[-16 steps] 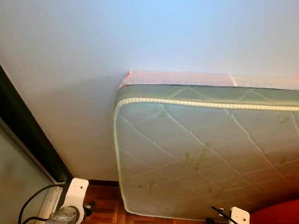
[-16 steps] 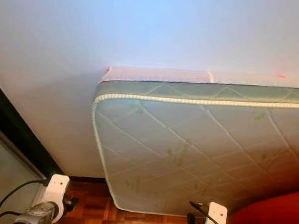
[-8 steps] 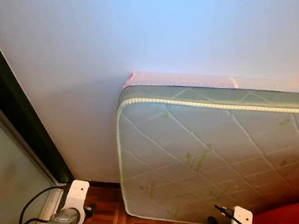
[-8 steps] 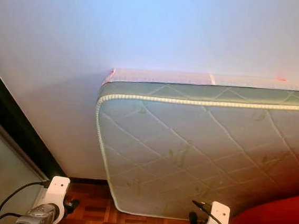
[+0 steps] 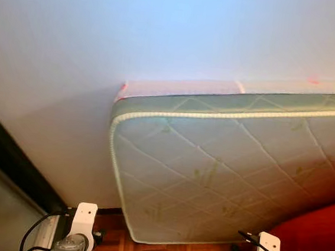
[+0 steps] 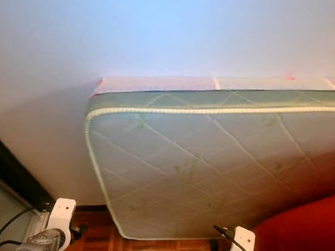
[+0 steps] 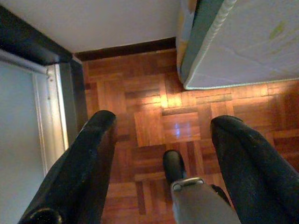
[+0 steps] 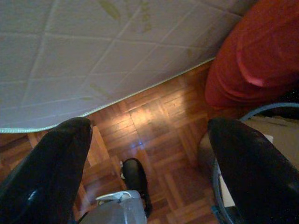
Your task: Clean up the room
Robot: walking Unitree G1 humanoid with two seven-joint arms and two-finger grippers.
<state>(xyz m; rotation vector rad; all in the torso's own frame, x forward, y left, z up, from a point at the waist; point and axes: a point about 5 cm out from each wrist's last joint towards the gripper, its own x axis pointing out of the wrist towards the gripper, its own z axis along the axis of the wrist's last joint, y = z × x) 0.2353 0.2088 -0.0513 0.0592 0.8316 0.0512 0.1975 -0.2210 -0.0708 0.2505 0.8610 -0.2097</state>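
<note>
Parquet floor [image 7: 154, 116], mattress [image 5: 222, 178] leaning on wall, beyond both empty, spread jaws

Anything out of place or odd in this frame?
Yes: a pale green quilted mattress stands on its edge on the wood parquet floor, leaning against the white wall rather than lying flat. Its surface shows faint yellowish marks.
</note>
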